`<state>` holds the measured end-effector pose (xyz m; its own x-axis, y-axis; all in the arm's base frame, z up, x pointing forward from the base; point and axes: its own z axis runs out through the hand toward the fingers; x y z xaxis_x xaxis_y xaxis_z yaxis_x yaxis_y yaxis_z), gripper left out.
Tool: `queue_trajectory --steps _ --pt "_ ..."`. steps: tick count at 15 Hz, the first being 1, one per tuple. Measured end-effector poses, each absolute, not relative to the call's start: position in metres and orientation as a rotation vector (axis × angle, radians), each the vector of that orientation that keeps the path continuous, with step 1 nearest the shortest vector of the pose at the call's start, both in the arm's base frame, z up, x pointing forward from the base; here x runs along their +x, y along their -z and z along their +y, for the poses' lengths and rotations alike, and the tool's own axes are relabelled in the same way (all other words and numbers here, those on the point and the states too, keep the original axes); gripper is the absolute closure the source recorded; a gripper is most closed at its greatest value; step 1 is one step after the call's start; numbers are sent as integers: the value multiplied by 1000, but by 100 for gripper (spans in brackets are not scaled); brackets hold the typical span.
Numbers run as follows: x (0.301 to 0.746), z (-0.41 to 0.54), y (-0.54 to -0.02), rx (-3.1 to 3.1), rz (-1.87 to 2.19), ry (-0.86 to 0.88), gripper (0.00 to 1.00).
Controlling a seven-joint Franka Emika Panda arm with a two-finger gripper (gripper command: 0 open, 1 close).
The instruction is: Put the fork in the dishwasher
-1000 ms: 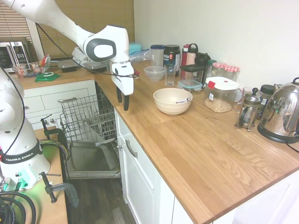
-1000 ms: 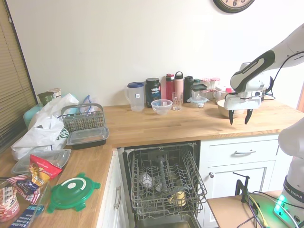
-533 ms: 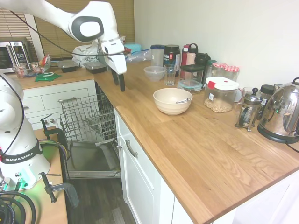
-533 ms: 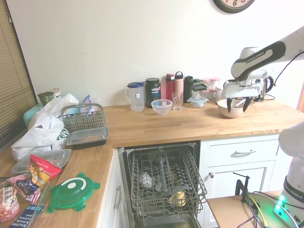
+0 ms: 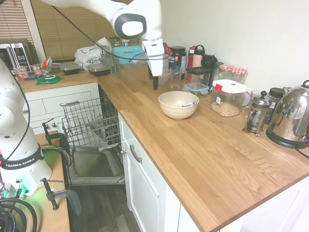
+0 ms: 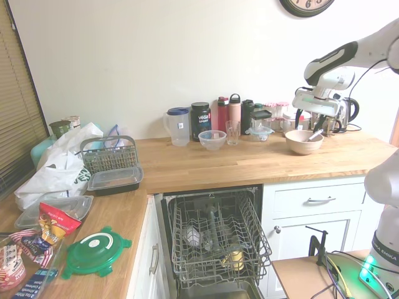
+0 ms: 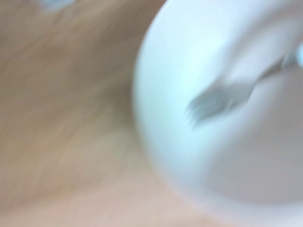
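Note:
The fork [image 5: 189, 104] lies inside the cream bowl [image 5: 177, 110] on the wooden counter, handle resting on the rim; it also shows in the bowl [image 6: 303, 144] as a fork [image 6: 315, 135] in the second exterior view. My gripper [image 5: 155, 83] hangs above the counter just beside the bowl, on its left, away from the wall, and holds nothing. In the second exterior view the gripper [image 6: 310, 120] stands open above the bowl. The blurred wrist view shows the fork [image 7: 215, 100] tines in the bowl [image 7: 227, 175]. The dishwasher [image 6: 215, 240] is open, its wire rack [image 5: 89, 121] pulled out over the lowered door [image 5: 96, 164].
A clear bowl [image 5: 160, 75], a glass [image 5: 175, 77], bottles [image 5: 195, 57], a lidded container [image 5: 228, 97], a French press [image 5: 258, 116] and a kettle [image 5: 292, 118] line the wall behind the cream bowl. A jug [image 6: 179, 126] and a wire basket [image 6: 109, 154] stand further along.
The gripper has risen from the counter edge by the dishwasher and swung across towards the wall, ending close above the cream bowl. The fork and bowl have not moved.

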<state>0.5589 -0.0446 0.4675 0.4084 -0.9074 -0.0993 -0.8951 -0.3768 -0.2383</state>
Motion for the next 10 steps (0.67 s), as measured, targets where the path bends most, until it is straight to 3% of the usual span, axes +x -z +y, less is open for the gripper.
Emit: queue_trajectory --steps 4,10 --pt "623 -88 -428 -2346 1837 51 0" --pt "657 -79 -415 -2322 2131 169 0"
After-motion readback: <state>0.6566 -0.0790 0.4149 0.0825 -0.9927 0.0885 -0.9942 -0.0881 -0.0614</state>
